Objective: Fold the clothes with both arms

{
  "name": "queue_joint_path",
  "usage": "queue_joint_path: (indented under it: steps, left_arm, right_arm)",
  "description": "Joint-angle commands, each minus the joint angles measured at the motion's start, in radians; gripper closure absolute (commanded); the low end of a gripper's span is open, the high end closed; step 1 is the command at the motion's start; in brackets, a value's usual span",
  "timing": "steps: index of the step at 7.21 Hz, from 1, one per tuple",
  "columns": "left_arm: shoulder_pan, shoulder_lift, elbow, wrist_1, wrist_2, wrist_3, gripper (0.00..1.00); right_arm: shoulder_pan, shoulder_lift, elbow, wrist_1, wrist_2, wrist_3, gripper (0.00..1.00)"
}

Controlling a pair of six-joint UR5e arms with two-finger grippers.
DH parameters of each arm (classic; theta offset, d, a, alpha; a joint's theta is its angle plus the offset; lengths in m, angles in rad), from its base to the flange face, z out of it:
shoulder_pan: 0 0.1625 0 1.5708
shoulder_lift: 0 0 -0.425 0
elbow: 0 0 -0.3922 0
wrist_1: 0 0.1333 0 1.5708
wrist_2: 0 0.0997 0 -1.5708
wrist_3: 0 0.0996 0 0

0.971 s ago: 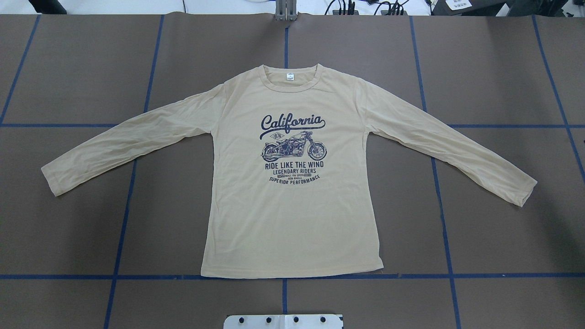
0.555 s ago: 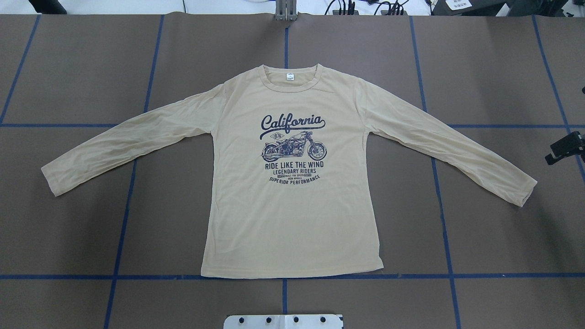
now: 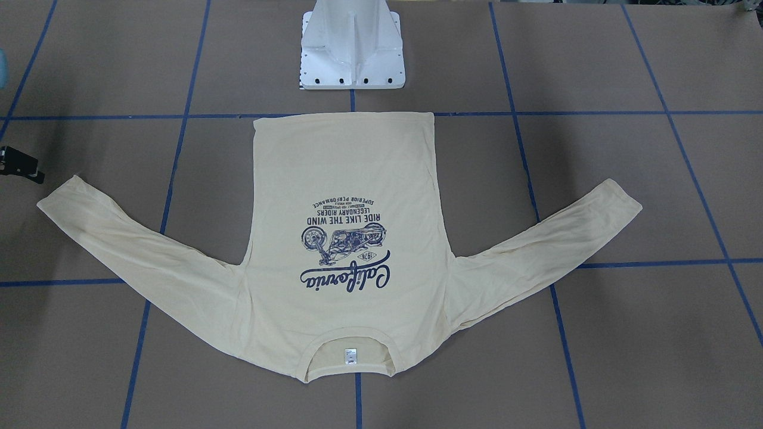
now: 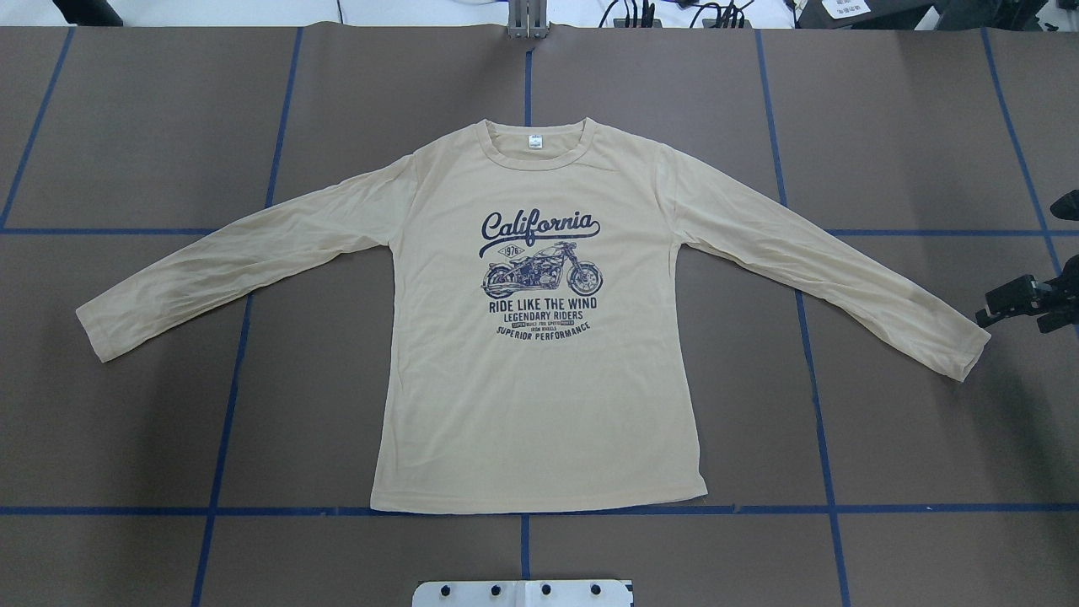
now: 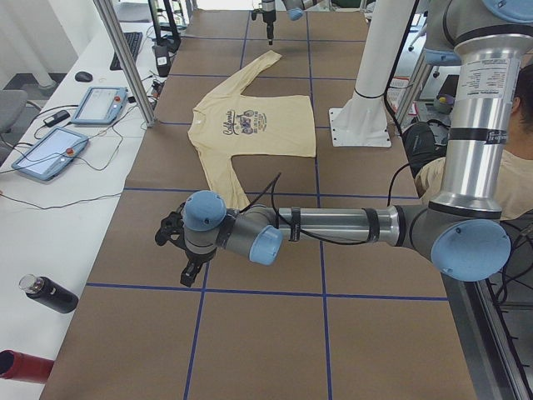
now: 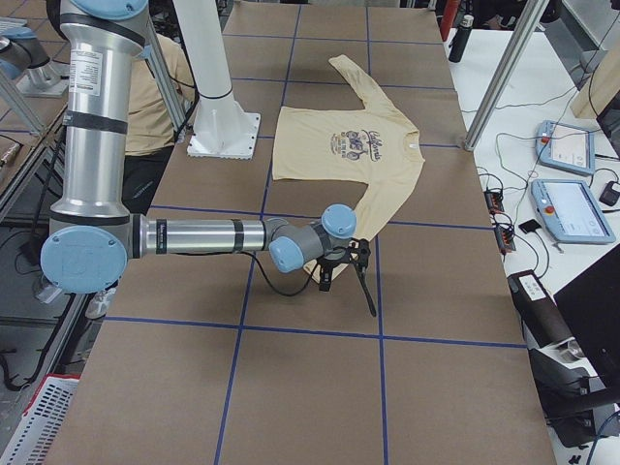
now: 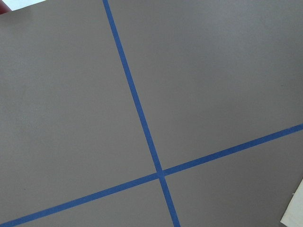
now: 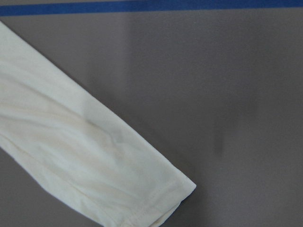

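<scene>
The cream-yellow long-sleeved T-shirt (image 4: pixel 539 396) lies flat and print-up on the brown table, both sleeves spread out; it also shows in the front view (image 3: pixel 346 173). My right gripper (image 4: pixel 1024 308) hovers just right of the right sleeve's cuff (image 4: pixel 965 350), apart from it, and its jaws look open and empty. It shows at the left edge of the front view (image 3: pixel 21 164). The right wrist view shows that cuff (image 8: pixel 142 198) below. My left gripper (image 5: pixel 179 250) shows only in the exterior left view, off the left sleeve's end; it is open.
The white base pedestal (image 3: pixel 351 47) stands just on my side of the shirt's hem. Blue tape lines (image 7: pixel 142 118) cross the table. A side table with tablets (image 5: pixel 50 154) and bottles (image 5: pixel 50 293) runs along the far side, with metal posts (image 5: pixel 125 58).
My right gripper has come in from the overhead view's right edge and moved left and down toward the right cuff. The shirt has not moved.
</scene>
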Motion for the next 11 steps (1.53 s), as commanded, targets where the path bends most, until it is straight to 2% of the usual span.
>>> queue_joint_path:
  steps: [1,3,4,5,7,11]
  left_arm:
    - [0.0,0.001,0.001,-0.003,0.0,-0.001,0.0]
    - [0.0,0.001,0.0,-0.003,0.0,-0.001,0.0]
    - [0.0,0.001,0.0,-0.003,0.0,-0.003,0.0]
    - [0.0,0.001,0.0,-0.003,0.0,-0.003,0.0]
    - [0.0,0.001,0.0,-0.003,0.0,-0.003,0.0]
    - [0.0,0.001,-0.002,-0.003,0.0,-0.003,0.0]
  right_arm:
    - [-0.043,0.036,-0.137,0.235,-0.009,0.261,0.0]
    - [-0.065,0.04,-0.151,0.246,-0.049,0.291,0.05]
    - [-0.065,0.04,-0.148,0.246,-0.048,0.323,0.26]
    - [-0.065,0.04,-0.148,0.246,-0.046,0.352,0.33]
    - [-0.063,0.039,-0.132,0.246,-0.046,0.353,0.25]
    - [-0.06,0.022,-0.121,0.246,-0.048,0.353,0.24]
